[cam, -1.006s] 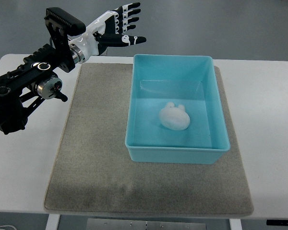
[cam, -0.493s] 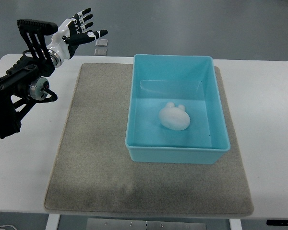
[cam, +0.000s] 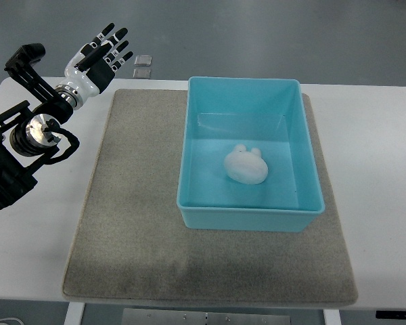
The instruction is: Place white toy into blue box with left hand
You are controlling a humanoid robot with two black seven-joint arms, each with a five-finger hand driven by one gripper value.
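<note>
White toy [cam: 245, 166] lies inside blue box [cam: 304, 142]; left hand [cam: 98, 59] empty.

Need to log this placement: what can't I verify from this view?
- White toy: underside, hidden by its own body.
- Blue box: near inside wall, hidden by the rim.
- Left hand: its arm, cut by the left edge.
- Right arm: out of view.

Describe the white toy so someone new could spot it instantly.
Find the blue box on the grey mat in the middle of the white table. The white toy lies on its floor: a rounded lump with two small ears, the only thing inside.
</note>
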